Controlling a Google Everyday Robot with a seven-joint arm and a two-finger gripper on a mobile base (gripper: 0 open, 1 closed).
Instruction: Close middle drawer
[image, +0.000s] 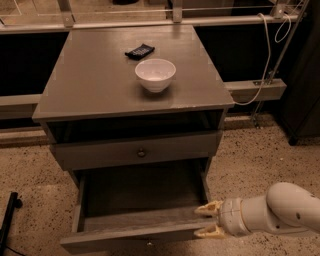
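The camera view looks down on a grey-brown cabinet (100, 100) that fills the middle of the frame. On its top, toward the upper centre, a white bowl (155, 74) stands upright. A small dark object (139, 51) lies just behind it, close to the bowl but apart from it. Under the top is a dark gap, and below that an upper drawer (100, 155) with a round knob (141, 152) at its centre. Its front stands a little forward of the frame.

The middle drawer (130, 234) is in the lower centre of the frame, pulled far out toward the camera. Its bare wooden inside is open to view, and its flat front runs along the bottom edge.

The gripper (206, 220) is at the lower right, at the drawer's right front corner, on a pale rounded arm (280, 210) that comes in from the right edge. Its two cream fingers (206, 209) are spread apart and point left. The upper one sits by the drawer's right wall and the lower one at the end of the front panel. They seem to straddle that corner, though contact is hard to judge from this angle.

A white cable (262, 60) hangs at the upper right. The speckled floor (250, 155) shows on both sides of the cabinet.
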